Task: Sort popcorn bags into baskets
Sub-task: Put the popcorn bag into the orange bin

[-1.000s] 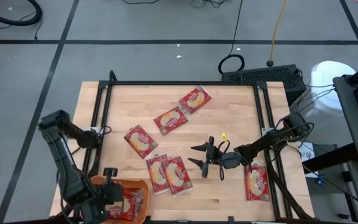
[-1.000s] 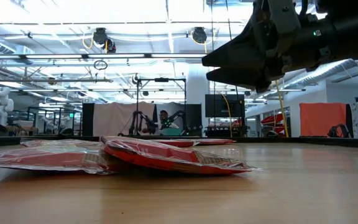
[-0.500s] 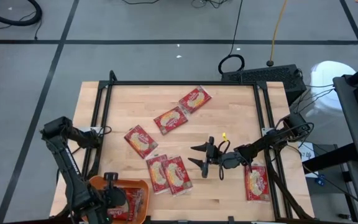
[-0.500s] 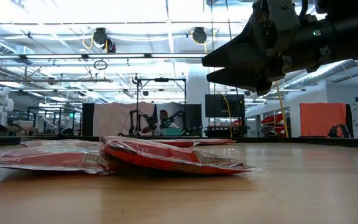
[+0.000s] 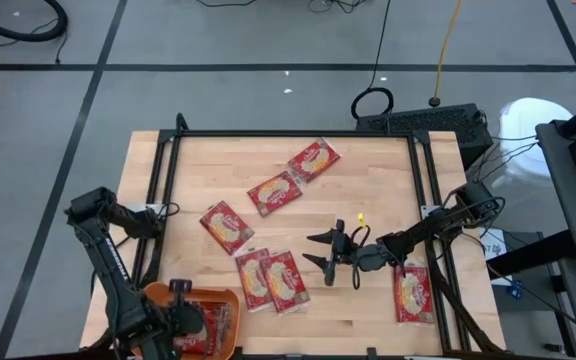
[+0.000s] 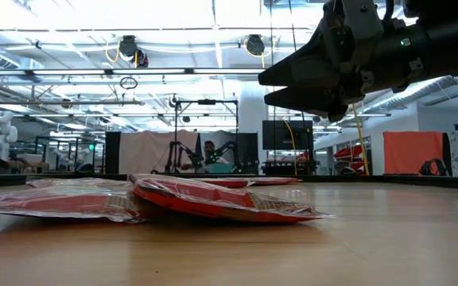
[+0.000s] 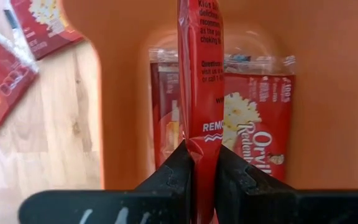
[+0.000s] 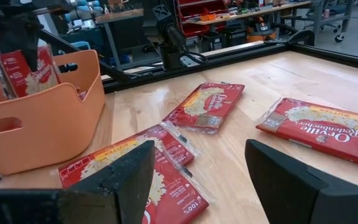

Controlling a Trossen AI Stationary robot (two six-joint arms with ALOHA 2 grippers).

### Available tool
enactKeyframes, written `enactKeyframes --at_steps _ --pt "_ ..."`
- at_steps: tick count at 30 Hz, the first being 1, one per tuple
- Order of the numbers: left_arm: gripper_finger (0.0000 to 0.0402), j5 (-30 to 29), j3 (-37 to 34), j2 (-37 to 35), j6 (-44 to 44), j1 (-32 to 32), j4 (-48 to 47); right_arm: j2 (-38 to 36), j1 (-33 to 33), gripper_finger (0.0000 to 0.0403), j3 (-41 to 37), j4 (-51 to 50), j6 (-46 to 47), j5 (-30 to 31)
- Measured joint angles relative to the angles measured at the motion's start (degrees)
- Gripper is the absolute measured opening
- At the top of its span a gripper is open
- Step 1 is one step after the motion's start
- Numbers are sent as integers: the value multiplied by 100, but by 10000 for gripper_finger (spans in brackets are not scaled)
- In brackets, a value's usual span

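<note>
Nothing has shifted from above since half a second back: left gripper point(image 5: 181, 322) hangs over the orange basket point(image 5: 160, 296), right gripper point(image 5: 320, 250) hovers spread beside two table bags point(image 5: 272, 279). Left wrist view: fingers point(image 7: 238, 182) pinch one popcorn bag point(image 7: 201, 93) edge-on above packets lying inside.

The wooden bench point(image 5: 368, 170) carries red popcorn bags scattered across its middle: one point(image 5: 314, 159) nearest the far edge, another point(image 5: 274, 193) just beside it, a third point(image 5: 227, 228) toward the left side, and two point(image 5: 272, 279) lying side by side near the front edge. A sixth bag point(image 5: 411, 292) lies at the front right corner, under the right arm. The orange basket point(image 5: 230, 299) sits at the front left corner with red bags inside it, and the left gripper point(image 5: 180, 322) hangs over it. The right gripper point(image 5: 318, 250) hovers right of the front pair, its fingers spread apart and empty.
</note>
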Motion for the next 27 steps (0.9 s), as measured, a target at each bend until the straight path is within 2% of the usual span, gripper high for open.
enactKeyframes --at_steps 3,10,13,16,22,27 --pt "48 18 0 0 20 0 87 0 0 242 0 -35 0 -1" --pt "104 -72 0 0 -91 0 -20 2 0 242 0 -171 18 -4" --pt "108 -32 0 0 -63 -4 -17 2 0 242 0 -212 50 -15" --pt "89 -1 0 0 44 -12 -18 2 0 242 0 -228 52 -17" --pt "16 39 2 -2 189 -11 -164 2 2 242 0 -232 52 -17" --pt "26 127 3 -10 110 -9 -516 2 2 242 0 -254 52 -19"
